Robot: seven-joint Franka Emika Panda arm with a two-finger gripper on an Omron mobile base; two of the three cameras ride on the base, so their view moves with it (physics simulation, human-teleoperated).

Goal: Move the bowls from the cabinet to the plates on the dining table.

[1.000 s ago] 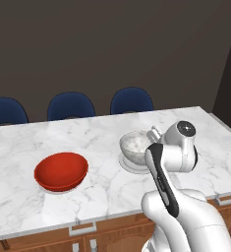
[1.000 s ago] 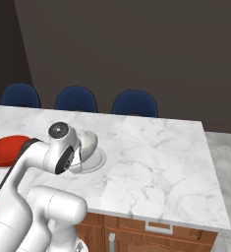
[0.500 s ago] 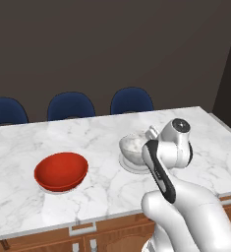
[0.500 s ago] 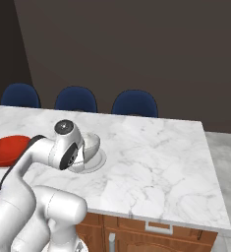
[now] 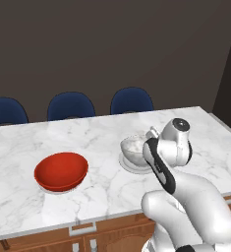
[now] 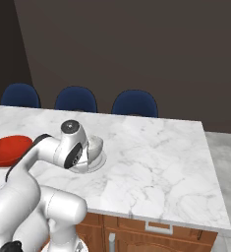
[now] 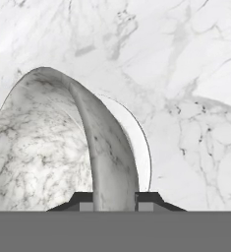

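Tool [image 7: 115, 201] clamped on the rim of the grey-white marbled round bowl [image 7: 48, 147]; bowl over the pale shallow round plate [image 7: 139, 142] on the white veined marble worktop [image 5: 102, 138]; glossy red wide bowl [image 5: 61, 171] well apart.

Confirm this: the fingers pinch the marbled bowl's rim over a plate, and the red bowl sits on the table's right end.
One thing is wrong: the red bowl sits toward the table's left end, not the right, as the left base view shows. The rest stands: in the hand view the fingers pinch the marbled bowl's rim over a plate.
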